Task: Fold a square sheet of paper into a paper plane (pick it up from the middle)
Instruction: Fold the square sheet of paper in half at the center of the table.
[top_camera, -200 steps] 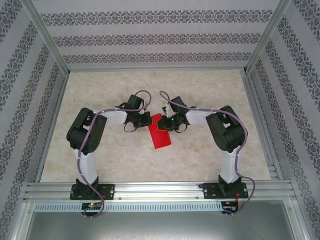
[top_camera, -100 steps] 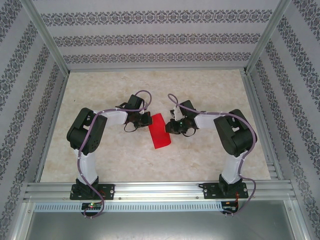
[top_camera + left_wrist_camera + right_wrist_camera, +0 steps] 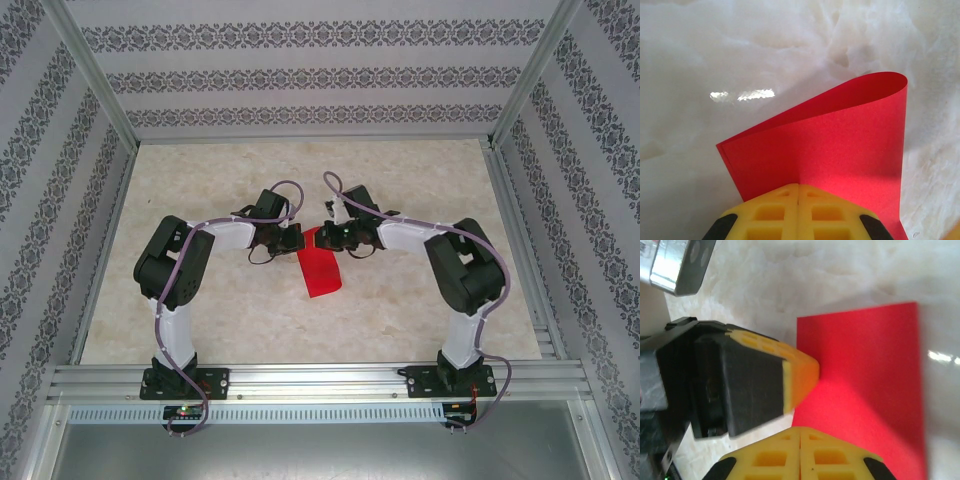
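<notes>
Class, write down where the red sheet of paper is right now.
Top view: the red sheet lies doubled over on the table near its centre, its far end between the left pincer and the right pincer.

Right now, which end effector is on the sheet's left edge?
The left end effector; the right end effector is at the sheet's far end.

1. Table [image 3: 250,330]: glossy, pale beige marble pattern, with a bright glare patch [image 3: 742,94] in the left wrist view.
2. Walls [image 3: 300,75]: white with grey ornamental stripes, on three sides.
3. Aluminium posts [image 3: 93,80] at the corners, and a rail [image 3: 320,378] along the near edge.
</notes>
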Motion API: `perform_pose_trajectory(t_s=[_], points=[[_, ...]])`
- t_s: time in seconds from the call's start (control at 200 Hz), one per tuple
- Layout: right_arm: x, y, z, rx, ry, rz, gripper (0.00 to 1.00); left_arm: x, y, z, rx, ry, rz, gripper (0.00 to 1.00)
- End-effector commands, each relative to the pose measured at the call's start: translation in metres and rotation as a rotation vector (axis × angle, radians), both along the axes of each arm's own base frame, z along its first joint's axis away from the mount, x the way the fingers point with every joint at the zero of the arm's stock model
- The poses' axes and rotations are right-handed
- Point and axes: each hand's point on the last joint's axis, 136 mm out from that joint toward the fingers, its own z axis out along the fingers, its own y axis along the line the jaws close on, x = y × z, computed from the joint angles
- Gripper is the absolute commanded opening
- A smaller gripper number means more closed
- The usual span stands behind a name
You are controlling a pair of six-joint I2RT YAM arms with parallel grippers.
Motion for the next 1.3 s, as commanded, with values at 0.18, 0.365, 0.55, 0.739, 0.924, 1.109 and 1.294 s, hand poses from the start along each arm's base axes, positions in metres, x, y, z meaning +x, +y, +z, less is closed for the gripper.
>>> perform_pose_trajectory(t_s=[0.18, 0.365, 0.55, 0.739, 0.924, 1.109, 1.294], points=[[0.017, -0.004, -0.037, -0.046, 0.054, -0.082, 0.01, -0.052, 0.047, -0.08, 0.266, 0.209, 0.022, 0.0], [0.013, -0.035, -0.062, -0.095, 0.1, -0.153, 0.0, -0.053, 0.048, -0.081, 0.276, 0.21, 0.022, 0.0], [0.007, -0.069, -0.058, -0.1, 0.097, -0.212, 0.0, -0.055, 0.05, -0.082, 0.279, 0.214, 0.019, 0.0], [0.021, -0.071, -0.018, -0.072, 0.014, -0.236, 0.0, -0.056, 0.051, -0.082, 0.282, 0.215, 0.017, 0.0], [0.032, -0.025, 0.005, 0.001, -0.02, -0.162, 0.0, -0.057, 0.05, -0.082, 0.279, 0.218, 0.02, 0.0], [0.041, 0.003, -0.007, 0.014, 0.005, -0.132, 0.0, -0.057, 0.049, -0.083, 0.269, 0.221, 0.025, 0.0], [0.048, 0.006, -0.025, -0.008, 0.032, -0.136, 0.0, -0.057, 0.05, -0.083, 0.27, 0.222, 0.027, 0.0]])
